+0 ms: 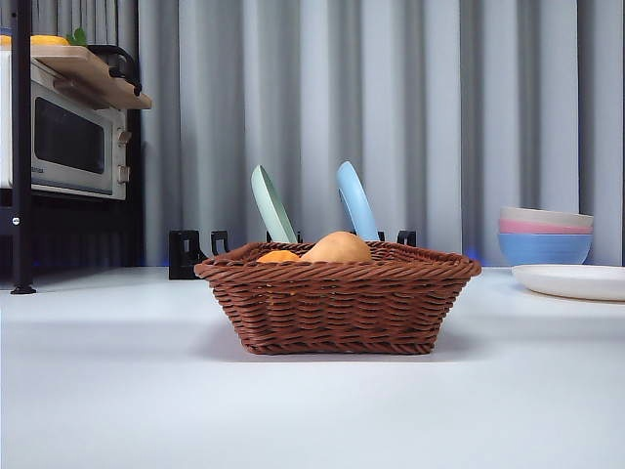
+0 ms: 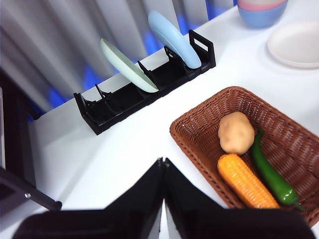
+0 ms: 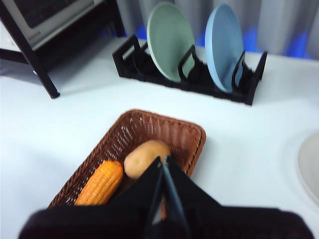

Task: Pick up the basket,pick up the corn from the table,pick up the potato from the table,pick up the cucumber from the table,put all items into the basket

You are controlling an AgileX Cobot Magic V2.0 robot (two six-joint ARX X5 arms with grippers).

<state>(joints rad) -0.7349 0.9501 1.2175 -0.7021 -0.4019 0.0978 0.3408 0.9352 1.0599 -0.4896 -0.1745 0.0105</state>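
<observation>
We see the reddish-brown wicker basket (image 2: 294, 144) sitting on the white table (image 1: 117, 391), and inside it the tan potato (image 2: 236, 132), the bumpy orange corn (image 2: 246, 181) beside it, and the glossy green cucumber (image 2: 271, 174) alongside. Left gripper (image 2: 163, 162) and right gripper (image 3: 162, 160) hover above, jaws pressed together, holding nothing.
</observation>
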